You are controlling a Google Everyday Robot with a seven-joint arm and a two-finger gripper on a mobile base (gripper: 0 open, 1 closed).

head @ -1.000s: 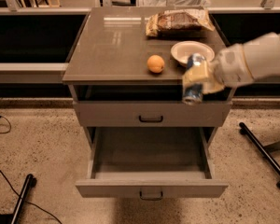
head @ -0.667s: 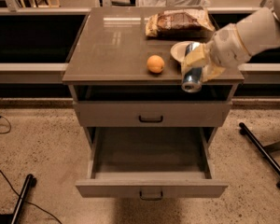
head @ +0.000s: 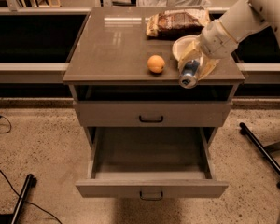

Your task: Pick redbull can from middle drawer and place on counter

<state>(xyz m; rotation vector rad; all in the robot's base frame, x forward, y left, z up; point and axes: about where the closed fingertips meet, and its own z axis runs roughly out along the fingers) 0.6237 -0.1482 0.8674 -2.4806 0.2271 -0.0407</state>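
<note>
My gripper (head: 194,65) is shut on the redbull can (head: 189,73), a slim silvery-blue can held tilted with its silver end toward the camera. It hangs over the front right part of the counter (head: 112,50), just right of the orange fruit (head: 156,64). The middle drawer (head: 149,157) stands pulled open below, its grey inside bare, with a small dark loop handle on its front. My pale arm (head: 238,22) reaches in from the upper right.
A white bowl (head: 182,45) sits behind the gripper and a brown snack bag (head: 177,22) lies at the back of the counter. The shut upper drawer front (head: 151,114) has a black handle. A chair base (head: 266,153) stands on the floor at right; cables lie at left.
The gripper with the can has moved back from in front of the counter's front edge to over its right front part, and the can has tilted more.
</note>
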